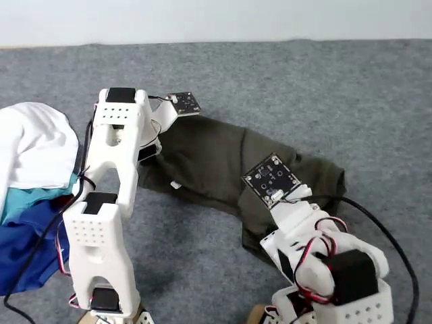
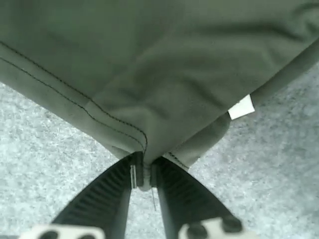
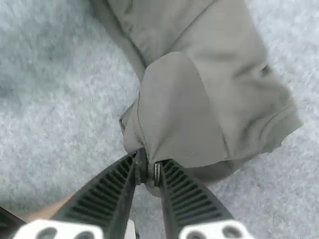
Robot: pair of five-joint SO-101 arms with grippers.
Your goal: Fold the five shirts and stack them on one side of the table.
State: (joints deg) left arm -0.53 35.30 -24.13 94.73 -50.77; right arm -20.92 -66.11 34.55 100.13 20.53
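Olive shirt (image 1: 216, 158) — crumpled, mid-frame on grey table cover (image 1: 324, 88), between both arms. Left gripper (image 2: 143, 173): jaws nearly closed, pinching stitched hem fold, near white tag (image 2: 242, 107). Right gripper (image 3: 147, 172): jaws pinched on bunched fabric edge. Left edge of frame — pile of white shirt (image 1: 37, 142), teal shirt (image 1: 23, 199), blue shirt (image 1: 27, 246).

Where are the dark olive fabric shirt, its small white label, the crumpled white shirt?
dark olive fabric shirt (image 1: 209, 152): high view, middle of the cloth.
small white label (image 2: 241, 107): left wrist view, label's centre.
crumpled white shirt (image 1: 37, 142): high view, top of the mound.
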